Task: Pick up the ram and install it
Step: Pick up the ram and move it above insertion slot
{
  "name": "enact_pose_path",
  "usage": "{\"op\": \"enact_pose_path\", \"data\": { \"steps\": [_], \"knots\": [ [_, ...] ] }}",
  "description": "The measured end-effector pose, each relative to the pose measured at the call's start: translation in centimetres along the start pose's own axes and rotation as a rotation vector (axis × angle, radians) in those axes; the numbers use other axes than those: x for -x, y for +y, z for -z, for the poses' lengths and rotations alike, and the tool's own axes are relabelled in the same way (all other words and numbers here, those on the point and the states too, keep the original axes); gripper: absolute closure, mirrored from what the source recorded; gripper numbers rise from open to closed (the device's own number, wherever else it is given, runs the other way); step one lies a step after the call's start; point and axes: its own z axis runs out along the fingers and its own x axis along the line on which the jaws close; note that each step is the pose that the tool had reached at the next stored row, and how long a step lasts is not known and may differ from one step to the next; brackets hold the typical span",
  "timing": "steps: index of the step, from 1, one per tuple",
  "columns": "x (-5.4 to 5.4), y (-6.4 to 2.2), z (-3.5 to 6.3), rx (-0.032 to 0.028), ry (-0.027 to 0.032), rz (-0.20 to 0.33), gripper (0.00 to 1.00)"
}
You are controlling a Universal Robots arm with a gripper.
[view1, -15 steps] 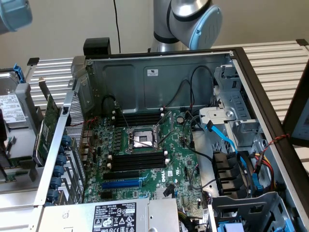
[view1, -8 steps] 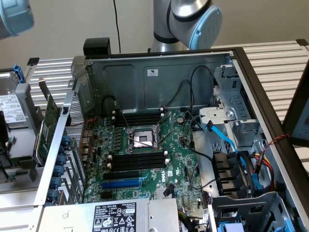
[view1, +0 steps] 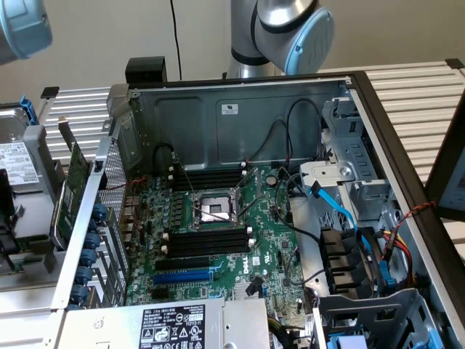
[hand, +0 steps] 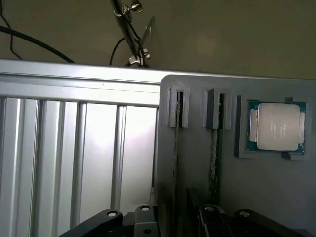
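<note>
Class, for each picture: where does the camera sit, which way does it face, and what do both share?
Exterior view: above and off the arm, angled down into the open computer case; arm joint shows behind it.
Wrist view: on the wrist, angled down onto a grey holder with ram and processor; hand shows.
Shared: the ribbed metal table.

You see grey holder tray (hand: 276, 187) on ribbed aluminium table (hand: 74, 158). Two slots in tray, each with ram standing on edge: first ram (hand: 176, 148) nearest tray's table-side edge, second ram (hand: 214, 153) between it and processor chip (hand: 276, 126) in square recess. Your gripper (hand: 175, 219) partly open, empty, fingers (hand: 108, 219) either side of first ram's line. Black cable (hand: 34, 42) against wall behind.
</note>
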Motion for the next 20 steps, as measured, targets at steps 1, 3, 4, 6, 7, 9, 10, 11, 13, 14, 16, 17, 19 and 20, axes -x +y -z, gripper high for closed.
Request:
{"op": "enact_pose_path", "data": {
  "steps": [1,3,4,6,7,9,10,11,13,14,16,17,19,20],
  "knots": [
    [0.0,0.00,-0.05,0.0003,-0.0010,0.000,0.64],
    [0.0,-0.01,-0.16,0.0012,-0.0023,0.000,0.64],
    [0.0,0.00,-0.23,0.0018,-0.0028,0.000,0.64],
    [0.0,0.00,-0.36,0.0032,-0.0041,0.000,0.64],
    [0.0,0.00,-0.43,0.0041,-0.0047,0.000,0.64],
    [0.0,0.01,-0.60,0.0054,-0.0061,0.000,0.64],
    [0.0,0.02,-0.68,0.0057,-0.0069,0.000,0.64],
    [0.0,0.04,-0.75,0.0062,-0.0079,0.000,0.64],
    [0.0,0.07,-0.91,0.0064,-0.0106,0.000,0.64],
    [0.0,0.10,-1.01,0.0062,-0.0121,0.000,0.64],
    [0.0,0.16,-1.15,0.0060,-0.0155,0.000,0.65],
    [0.0,0.20,-1.17,0.0061,-0.0171,0.000,0.72],
    [0.0,0.25,-1.14,0.0061,-0.0180,0.000,0.84],
    [0.0,0.28,-1.02,0.0060,-0.0182,0.000,0.84]
  ]
}}
